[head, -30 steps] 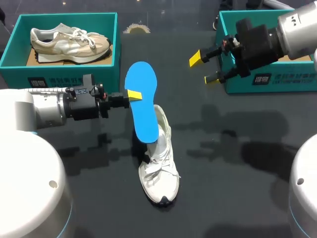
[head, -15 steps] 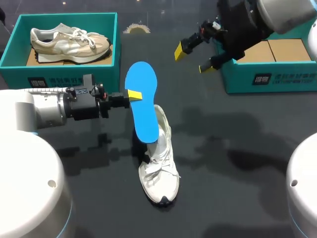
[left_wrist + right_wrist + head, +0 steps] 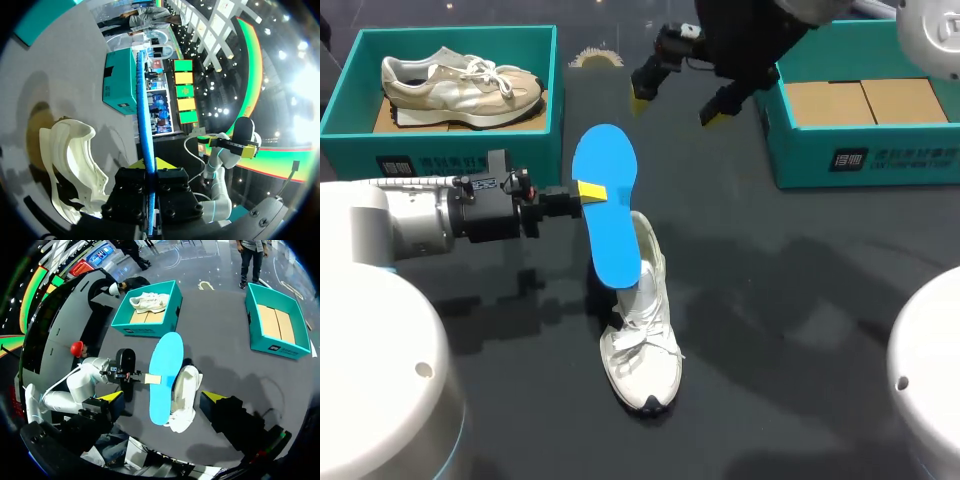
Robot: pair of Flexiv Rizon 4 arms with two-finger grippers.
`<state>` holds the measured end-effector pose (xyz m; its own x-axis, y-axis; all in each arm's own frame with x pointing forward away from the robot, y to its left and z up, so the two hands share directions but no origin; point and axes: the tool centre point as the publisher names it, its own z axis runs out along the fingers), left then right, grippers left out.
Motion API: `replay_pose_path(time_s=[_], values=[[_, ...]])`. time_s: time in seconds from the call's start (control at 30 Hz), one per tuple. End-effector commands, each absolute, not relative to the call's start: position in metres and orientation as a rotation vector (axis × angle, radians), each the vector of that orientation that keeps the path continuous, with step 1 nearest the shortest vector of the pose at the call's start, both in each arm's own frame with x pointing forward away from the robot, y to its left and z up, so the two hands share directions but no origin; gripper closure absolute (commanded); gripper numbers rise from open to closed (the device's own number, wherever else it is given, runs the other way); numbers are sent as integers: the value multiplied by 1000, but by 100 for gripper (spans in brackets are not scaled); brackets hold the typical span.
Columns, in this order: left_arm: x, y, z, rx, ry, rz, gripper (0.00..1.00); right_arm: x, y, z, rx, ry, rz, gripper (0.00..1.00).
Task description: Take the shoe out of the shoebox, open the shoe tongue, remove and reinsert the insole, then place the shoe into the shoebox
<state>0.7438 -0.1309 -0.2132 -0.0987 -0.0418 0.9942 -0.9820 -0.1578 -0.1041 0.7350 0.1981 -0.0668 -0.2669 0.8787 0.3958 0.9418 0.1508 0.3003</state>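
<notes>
My left gripper point(image 3: 582, 192) is shut on the edge of a blue insole point(image 3: 605, 205) and holds it up roughly flat above the heel of a white shoe point(image 3: 642, 330). The shoe stands on the dark table with its toe toward the front. In the left wrist view the insole point(image 3: 145, 125) runs edge-on out from between the fingers, with the white shoe point(image 3: 70, 170) beside it. My right gripper point(image 3: 677, 108) is open and empty, high over the back of the table. It looks down on the insole point(image 3: 165, 375) and the shoe point(image 3: 185, 395).
A teal shoebox point(image 3: 350, 120) at the back left holds a beige shoe point(image 3: 455, 85). A second teal shoebox point(image 3: 860, 155) at the back right shows only its cardboard floor. Both boxes point(image 3: 150, 327) point(image 3: 277, 345) appear in the right wrist view.
My right arm has swung left and toward the back, from beside the right shoebox to over the table's back middle, staying open. The left gripper and insole have not moved.
</notes>
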Motion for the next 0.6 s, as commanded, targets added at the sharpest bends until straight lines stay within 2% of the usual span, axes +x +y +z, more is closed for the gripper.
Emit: replay_pose_path(time_s=[0.03,0.6], values=[[743,-130,-213,1303,-1232,1386,100,735,215,-64,-2157,-2541,-380,0],[743,-130,-213,1303,-1232,1386,100,725,249,-60,-2254,-2686,-207,0]])
